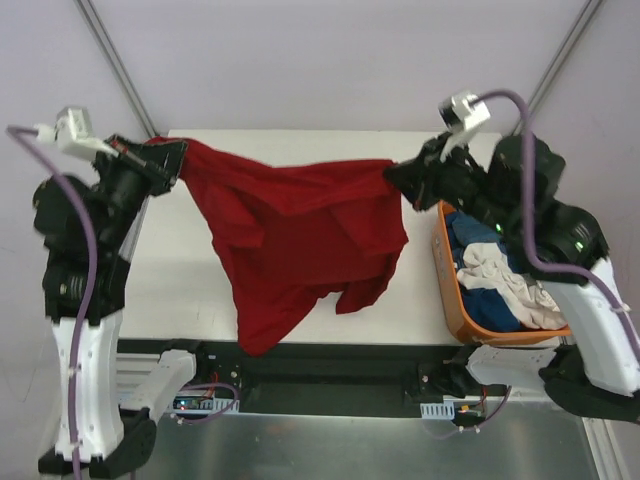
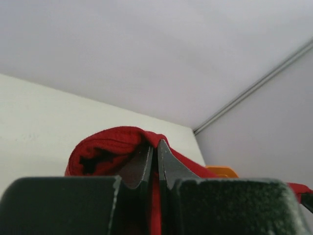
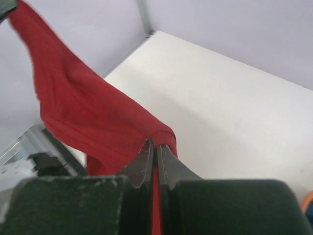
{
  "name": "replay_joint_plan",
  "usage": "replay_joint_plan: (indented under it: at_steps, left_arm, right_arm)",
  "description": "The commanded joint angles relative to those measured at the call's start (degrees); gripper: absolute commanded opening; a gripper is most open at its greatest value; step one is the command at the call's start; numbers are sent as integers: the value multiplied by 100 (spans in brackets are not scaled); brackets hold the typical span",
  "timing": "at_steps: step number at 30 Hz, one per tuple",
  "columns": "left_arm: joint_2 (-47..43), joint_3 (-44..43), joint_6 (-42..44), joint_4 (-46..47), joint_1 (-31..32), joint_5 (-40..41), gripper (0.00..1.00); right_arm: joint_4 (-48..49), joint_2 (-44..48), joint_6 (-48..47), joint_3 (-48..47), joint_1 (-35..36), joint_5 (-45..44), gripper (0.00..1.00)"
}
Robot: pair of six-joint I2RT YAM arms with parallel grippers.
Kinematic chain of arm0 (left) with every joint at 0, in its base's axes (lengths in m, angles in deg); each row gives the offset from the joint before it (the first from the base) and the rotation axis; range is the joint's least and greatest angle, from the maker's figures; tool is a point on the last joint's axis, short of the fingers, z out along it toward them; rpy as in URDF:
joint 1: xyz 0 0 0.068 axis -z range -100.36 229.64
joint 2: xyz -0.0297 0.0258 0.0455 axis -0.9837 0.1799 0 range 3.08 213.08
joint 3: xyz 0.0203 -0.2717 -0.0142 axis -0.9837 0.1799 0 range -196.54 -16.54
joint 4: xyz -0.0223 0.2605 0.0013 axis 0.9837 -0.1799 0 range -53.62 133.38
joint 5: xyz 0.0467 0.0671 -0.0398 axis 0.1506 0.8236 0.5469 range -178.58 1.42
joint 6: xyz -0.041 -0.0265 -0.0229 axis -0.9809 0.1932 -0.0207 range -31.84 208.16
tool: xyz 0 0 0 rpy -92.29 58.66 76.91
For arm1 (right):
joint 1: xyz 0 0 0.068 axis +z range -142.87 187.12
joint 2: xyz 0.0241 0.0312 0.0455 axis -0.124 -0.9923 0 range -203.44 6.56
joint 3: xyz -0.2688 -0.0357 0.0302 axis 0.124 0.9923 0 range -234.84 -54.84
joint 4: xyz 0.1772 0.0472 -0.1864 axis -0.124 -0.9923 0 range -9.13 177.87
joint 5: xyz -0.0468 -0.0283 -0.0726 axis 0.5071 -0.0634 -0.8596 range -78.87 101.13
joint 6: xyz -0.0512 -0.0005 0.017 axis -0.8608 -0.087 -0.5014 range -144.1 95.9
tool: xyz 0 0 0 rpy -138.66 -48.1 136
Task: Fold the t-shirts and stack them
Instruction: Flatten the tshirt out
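A dark red t-shirt (image 1: 300, 240) hangs stretched in the air between my two grippers, above the white table (image 1: 180, 280). Its lower part droops to the table's near edge. My left gripper (image 1: 176, 158) is shut on the shirt's left end, bunched at the tips in the left wrist view (image 2: 107, 149). My right gripper (image 1: 392, 172) is shut on the right end, and the cloth runs away to the left in the right wrist view (image 3: 83, 112). Other shirts, blue (image 1: 470, 240) and white (image 1: 505, 280), lie crumpled in the orange basket (image 1: 452, 300).
The orange basket stands at the table's right edge, beside my right arm, and its rim shows in the left wrist view (image 2: 222, 171). Metal frame poles (image 1: 115, 60) rise at the back left and back right. Pale walls surround the table.
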Motion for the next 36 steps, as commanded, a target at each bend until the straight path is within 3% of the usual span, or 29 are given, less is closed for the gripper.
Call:
replay_joint_plan:
  at_steps: [1,5,6,8,9,12,15,19,22,23,24,27,28,29,30,32,33,35,36]
  left_arm:
    - [1710,-655,588,197,-13,446,0]
    - [3101,-2068,880,189,-22,184,0]
    - [3348,-2820,924,189,-30,34,0]
    - [3998,-3632,1003,163,-30,-467,0]
    - [4157,-4367,1012,154,-30,-555,0]
    - [4466,-5329,1065,162,-30,-626,0]
    - [4265,-5377,1205,154,-30,-592,0]
    - [3249,-3904,1381,163,-30,-258,0]
    - [2204,-1814,1320,197,-30,330,0]
    - [1912,-651,1268,198,-30,506,0]
    - [1630,-47,1180,198,-30,855,0]
    - [271,2195,365,154,-30,1585,0]
    - [-5,2713,-369,136,-30,1658,4]
    - [-268,3580,-577,154,-30,1641,23]
    - [-671,3902,-700,110,-30,1633,37]
    - [-982,4447,-789,-230,-30,1676,38]
    - [-1174,4493,-877,-433,-30,1850,51]
    - [-1281,4416,-966,-680,-30,2159,73]
    - [-1291,4363,-931,-733,-30,2203,99]
  right_arm:
    - [223,-1084,-302,-533,-1445,1018,1]
    - [558,-2191,-365,-1901,-2167,1563,1]
    - [637,-2576,-425,-2653,-2289,1668,1]
    - [1058,-2825,-444,-3177,-2361,1765,1]
    - [1251,-2879,-409,-3310,-2413,1862,1]
    - [2279,-2425,-347,-2952,-2449,1907,1]
    - [2660,-1984,-347,-2415,-2466,1959,1]
    - [2292,-1309,-199,-1389,-2466,2380,1]
    - [2229,-580,74,480,-2449,2977,1]
    - [2229,-385,232,973,-2388,3118,1]
    - [2116,-235,259,1944,-2318,3319,1]
    - [1425,126,365,3397,-1739,2691,1]
    - [1211,162,365,3647,-1545,2480,1]
    - [1000,118,365,3859,-1196,2330,1]
    - [642,74,400,4130,-1044,2337,7]
    - [402,39,462,4343,-588,2329,15]
    - [218,21,531,4370,-472,2259,36]
    - [137,21,541,4344,-305,2153,59]
    - [111,13,541,4292,-287,2126,82]
